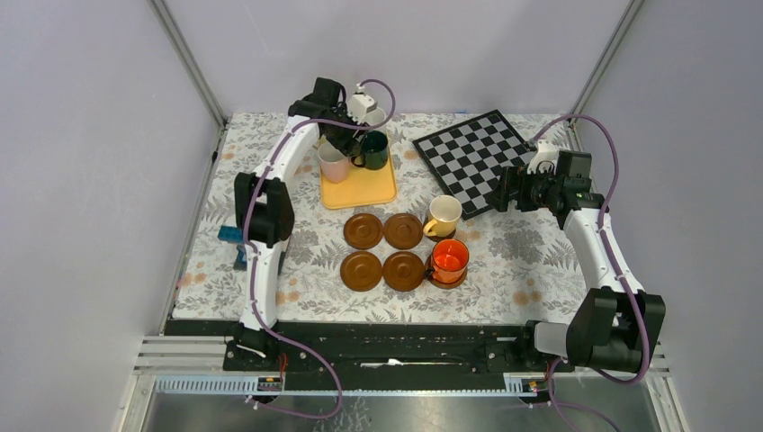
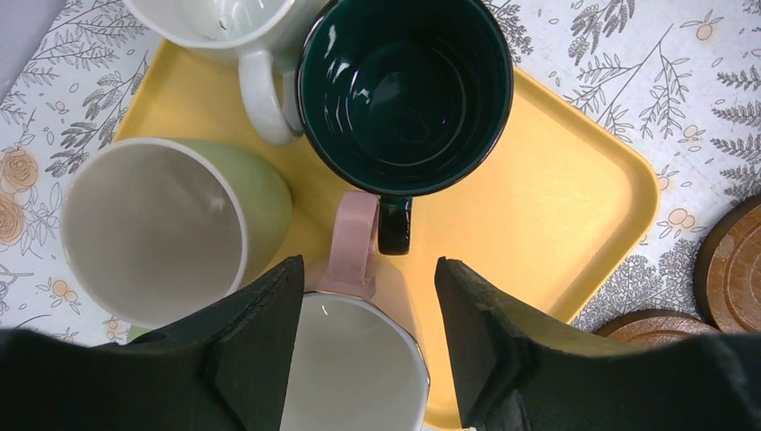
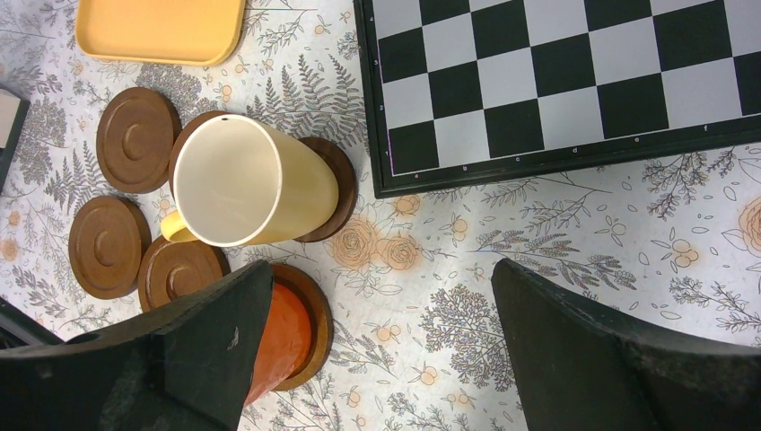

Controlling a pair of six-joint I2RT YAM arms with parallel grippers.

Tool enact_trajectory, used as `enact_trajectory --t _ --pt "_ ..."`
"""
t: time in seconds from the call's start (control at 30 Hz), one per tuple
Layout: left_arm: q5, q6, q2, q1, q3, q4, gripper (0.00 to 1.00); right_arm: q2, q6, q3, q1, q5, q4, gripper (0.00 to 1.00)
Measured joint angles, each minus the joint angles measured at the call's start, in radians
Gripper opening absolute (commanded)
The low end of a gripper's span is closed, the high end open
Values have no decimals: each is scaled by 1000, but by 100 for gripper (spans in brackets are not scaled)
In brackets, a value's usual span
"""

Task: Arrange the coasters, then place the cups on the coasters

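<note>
- My left gripper (image 2: 370, 268) hangs over the yellow tray (image 2: 556, 180) with its jaws about half apart. They straddle the pink cup (image 2: 354, 373). A sliver of tray shows between the cup's rim and the right finger, so I see no grip.
- Also on the tray are the pale green cup (image 2: 170, 229), the white cup (image 2: 215, 22) and the dark green cup (image 2: 404, 90). The dark green cup's handle sits just beside the pink cup's handle.
- My right gripper (image 3: 381, 269) is spread wide and empty above the floral cloth (image 3: 556, 269), near the chessboard (image 3: 556, 72).
- The yellow cup (image 3: 242, 180) stands on a coaster (image 3: 339, 184). The orange cup (image 3: 283, 332) stands on the next coaster (image 3: 316, 310).
- Four bare coasters (image 3: 137, 139) form a square block just beside those two.
</note>
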Motion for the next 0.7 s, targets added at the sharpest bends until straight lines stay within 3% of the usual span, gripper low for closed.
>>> enact_trajectory --t 0.7 --pt "21 118 -3 -54 -16 -85 55 0 0 0 0 0 0 100"
